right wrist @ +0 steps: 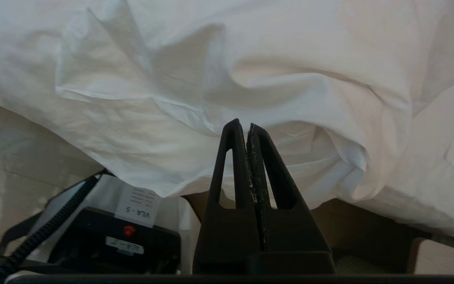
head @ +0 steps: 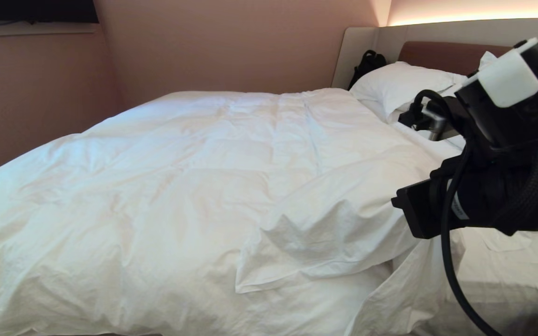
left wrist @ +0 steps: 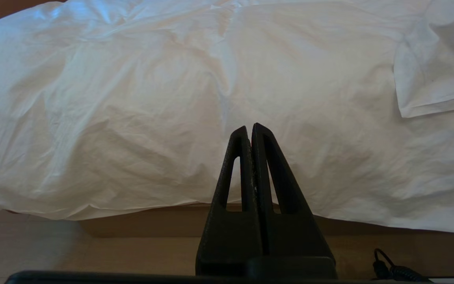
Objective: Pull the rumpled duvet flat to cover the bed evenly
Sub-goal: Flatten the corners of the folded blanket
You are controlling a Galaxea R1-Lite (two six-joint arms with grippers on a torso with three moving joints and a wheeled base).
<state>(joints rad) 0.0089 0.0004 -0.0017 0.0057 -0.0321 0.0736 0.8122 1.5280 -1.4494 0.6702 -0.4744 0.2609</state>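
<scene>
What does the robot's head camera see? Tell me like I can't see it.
A puffy white duvet lies rumpled over a big bed, with one corner folded back near the front. The robot's black right arm sticks in from the right, and a pillow sits by the headboard.

We see warm, soft room light, brightest in a glowing strip above the headboard [head: 437,51]. The duvet [head: 194,186] looks slightly overexposed, its folds marked by gentle grey shadows. Our right arm [head: 498,154] looms dark and a little soft. Both wrist views are dimmer, with silhouetted fingers [left wrist: 264,165].
</scene>
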